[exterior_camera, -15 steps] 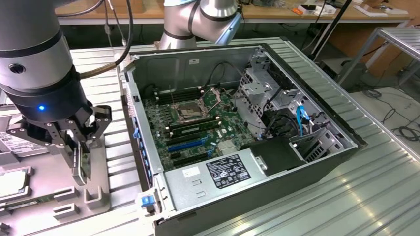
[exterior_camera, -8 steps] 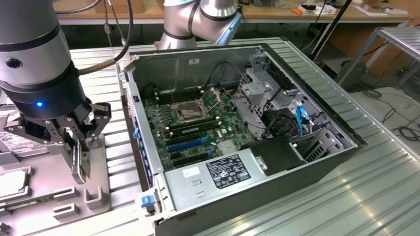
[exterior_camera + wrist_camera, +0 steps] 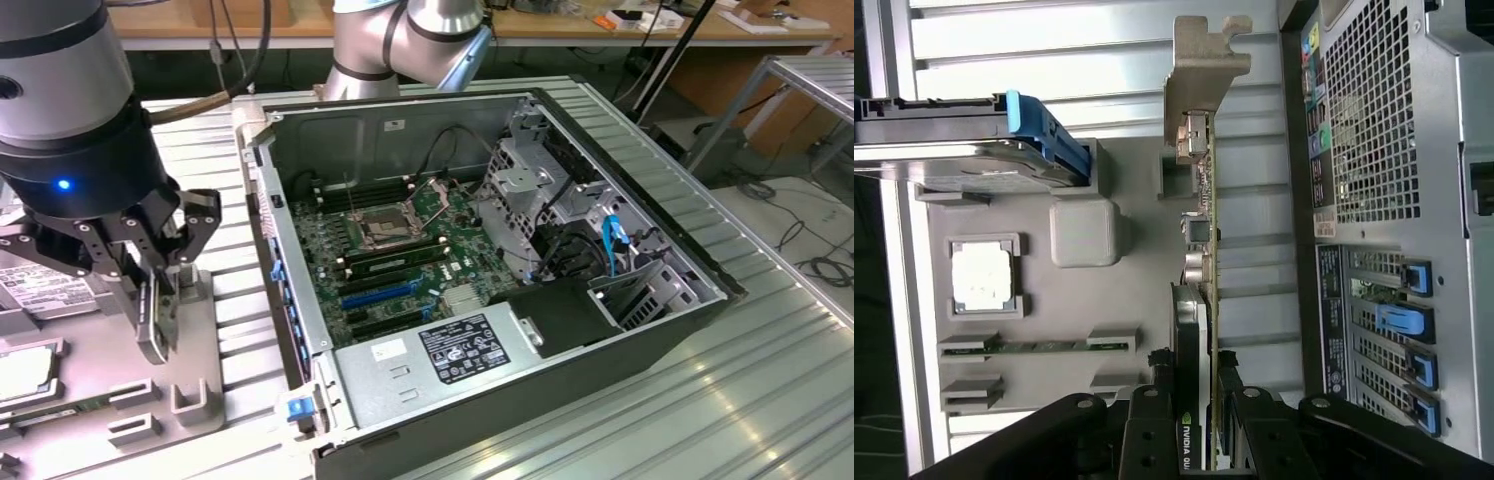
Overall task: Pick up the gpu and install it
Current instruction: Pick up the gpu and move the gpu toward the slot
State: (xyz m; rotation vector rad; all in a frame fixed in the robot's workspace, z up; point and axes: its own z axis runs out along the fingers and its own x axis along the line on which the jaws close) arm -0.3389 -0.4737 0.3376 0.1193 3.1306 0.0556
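Observation:
The gpu (image 3: pixel 1207 250) shows edge-on in the wrist view, a thin card with its silver end bracket (image 3: pixel 1199 80) at the far end. My gripper (image 3: pixel 1206 440) is shut on it, with black fingers (image 3: pixel 1154 420) on both faces of the card. In the exterior view the gripper (image 3: pixel 150 300) hangs at the exterior view's left, holding the gpu (image 3: pixel 151 325) on edge over the grey parts tray (image 3: pixel 200 330). I cannot tell whether the card still touches the tray.
The open computer case (image 3: pixel 641 240) lies to the exterior view's right of the tray, with its motherboard and blue expansion slots (image 3: pixel 380 295) exposed and a power supply (image 3: pixel 454 350) at the near end. On the tray are a hard drive (image 3: pixel 974 140), a processor (image 3: pixel 984 275) and a memory stick (image 3: pixel 1034 347).

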